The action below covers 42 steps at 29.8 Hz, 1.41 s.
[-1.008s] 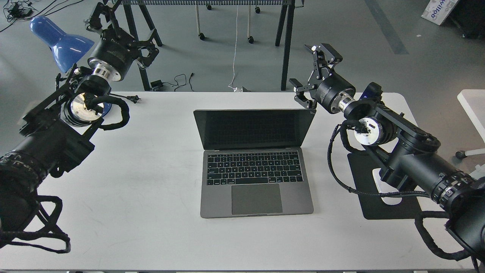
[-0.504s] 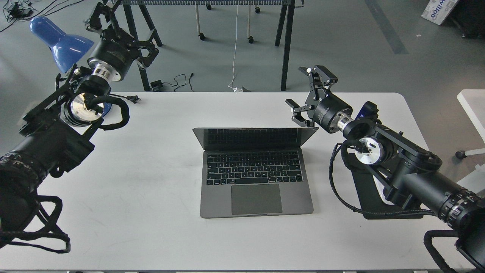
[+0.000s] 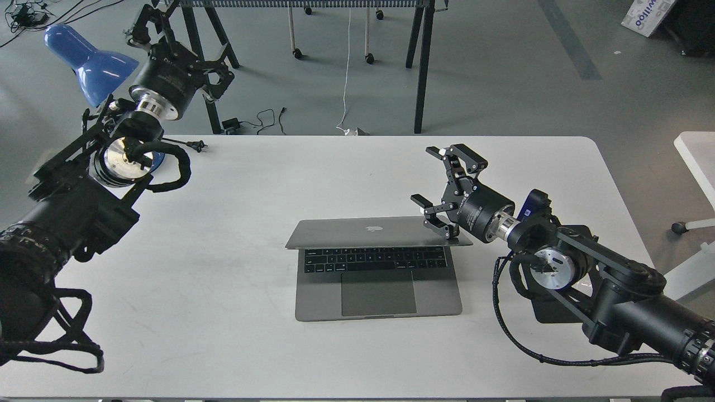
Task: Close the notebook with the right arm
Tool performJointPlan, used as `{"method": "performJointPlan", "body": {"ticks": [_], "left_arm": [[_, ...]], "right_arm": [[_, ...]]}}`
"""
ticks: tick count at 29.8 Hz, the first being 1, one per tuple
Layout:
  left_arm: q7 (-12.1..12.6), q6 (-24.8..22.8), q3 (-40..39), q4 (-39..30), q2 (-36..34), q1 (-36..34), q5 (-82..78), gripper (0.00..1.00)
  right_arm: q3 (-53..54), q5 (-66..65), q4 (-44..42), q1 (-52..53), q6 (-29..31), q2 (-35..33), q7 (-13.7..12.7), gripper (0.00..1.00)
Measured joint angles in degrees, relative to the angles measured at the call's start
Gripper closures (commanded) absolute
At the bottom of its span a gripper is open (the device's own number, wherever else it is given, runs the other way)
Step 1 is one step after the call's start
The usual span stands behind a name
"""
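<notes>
Lid's about halfway down, you're pushing from the back corner

The notebook (image 3: 379,268) sits mid-counter (image 3: 223,312), trackpad toward you, long axis left-right, lid tipped partway over the keys. Your right gripper (image 3: 435,192) has its fingers spread wide, holding nothing, lower one on the lid's right rear corner to press. Farther off, the left gripper (image 3: 170,42) idles open.

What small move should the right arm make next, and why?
Probably press the right end effector further down and toward the robot. Its lower finger rests on the right rear corner of the laptop lid, which is tipped well forward, but the keyboard and trackpad still show, so the lid is not shut.
</notes>
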<state>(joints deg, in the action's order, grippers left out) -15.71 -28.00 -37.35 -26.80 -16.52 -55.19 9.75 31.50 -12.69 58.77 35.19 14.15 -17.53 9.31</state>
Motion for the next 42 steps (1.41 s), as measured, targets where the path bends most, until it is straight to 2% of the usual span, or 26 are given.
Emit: {"method": "performJointPlan", "body": {"ticks": [14, 28, 42], "left_arm": [[0.03, 0.00, 0.00, -0.01, 0.00, 0.00, 0.00, 0.00], [0.07, 0.00, 0.00, -0.01, 0.00, 0.00, 0.00, 0.00], [0.01, 0.00, 0.00, -0.01, 0.00, 0.00, 0.00, 0.00]], "right_arm": [[-4.33, -2.02, 3.83, -5.19, -1.83, -1.61, -0.02, 0.00], [-5.45, -6.66, -2.02, -5.80, -2.46, -1.03, 0.10, 0.00], [-8.41, -6.72, -2.26, -5.40, -3.31, -0.93, 0.16, 0.00]]}}
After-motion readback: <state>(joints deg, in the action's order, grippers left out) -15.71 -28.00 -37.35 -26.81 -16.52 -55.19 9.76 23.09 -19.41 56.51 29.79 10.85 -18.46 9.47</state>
